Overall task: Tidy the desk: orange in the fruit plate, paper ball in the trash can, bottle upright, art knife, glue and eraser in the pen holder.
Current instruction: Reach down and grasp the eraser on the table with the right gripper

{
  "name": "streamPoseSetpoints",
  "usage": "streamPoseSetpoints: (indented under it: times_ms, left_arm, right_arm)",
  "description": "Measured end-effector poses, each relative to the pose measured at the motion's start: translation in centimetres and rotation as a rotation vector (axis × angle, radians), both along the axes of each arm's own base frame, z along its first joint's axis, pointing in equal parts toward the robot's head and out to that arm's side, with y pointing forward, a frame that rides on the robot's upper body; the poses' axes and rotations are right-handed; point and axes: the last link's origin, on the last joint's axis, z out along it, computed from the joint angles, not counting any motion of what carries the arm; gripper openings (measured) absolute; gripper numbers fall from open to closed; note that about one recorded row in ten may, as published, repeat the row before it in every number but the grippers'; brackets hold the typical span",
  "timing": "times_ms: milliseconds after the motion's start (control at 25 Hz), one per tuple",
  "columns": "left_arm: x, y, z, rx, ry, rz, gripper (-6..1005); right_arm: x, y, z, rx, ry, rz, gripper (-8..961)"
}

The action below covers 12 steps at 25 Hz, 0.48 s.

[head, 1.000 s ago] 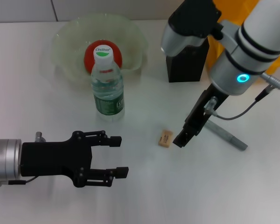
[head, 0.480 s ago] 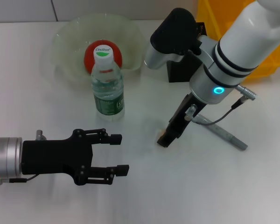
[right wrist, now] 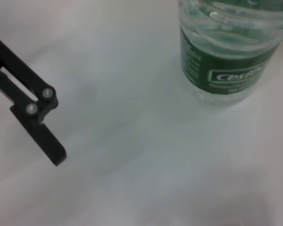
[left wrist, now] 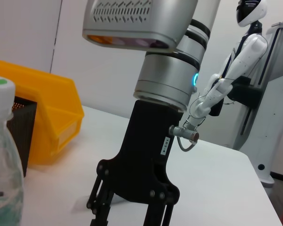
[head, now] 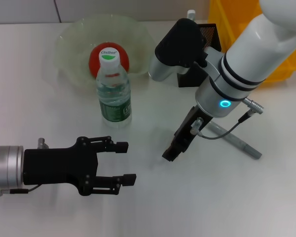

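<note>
Though lowered right down to the table (head: 153, 207), gives away nothing of its grip from the head view: right gripper (head: 170, 153), tip at the surface, between the bottle (head: 113, 96) and the knife (head: 240, 144). Open, but cannot tell whether holding anything (tips cut off by the edge in the left wrist view). No sighting of the eraser in any view; possibly hidden beneath that gripper, but cannot say.

Parked low at the near left: left gripper (head: 122, 164), spread wide, empty, pointing across toward the right arm and well apart from it.

Standing upright, cap on, green label facing the robot: bottle, just in front of the plate (head: 69, 47). Seen again up close in the right wrist view, base on the table.

Resting inside the plate, half hidden behind the bottle cap: orange (head: 94, 60).

Lying flat on the table to the right of the right gripper, slanted, partly under the arm's cable: knife, grey.

Standing at the far side, mostly covered by the right arm: pen holder (head: 210, 35), black mesh, with a small white top (perhaps the glue) poking up at its rim. Just beside it on the right: yellow bin (head: 237, 22).
</note>
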Motion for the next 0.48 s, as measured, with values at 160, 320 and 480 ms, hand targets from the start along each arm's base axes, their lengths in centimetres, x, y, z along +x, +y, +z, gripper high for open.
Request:
streamPoseSetpoints:
  times_ms: [160, 320, 480]
  left_arm:
    - [-0.03, -0.06, -0.07, 0.0, -0.001, 0.003, 783]
    - [-0.13, -0.03, -0.15, 0.006, 0.004, 0.008, 783]
    - [-0.12, -0.06, -0.22, 0.007, 0.004, 0.009, 783]
  right_arm:
    - [0.28, -0.03, -0.09, -0.004, -0.009, -0.007, 681]
    - [0.31, -0.03, -0.11, -0.004, -0.01, -0.007, 676]
    - [0.43, -0.06, -0.15, -0.007, -0.014, -0.009, 506]
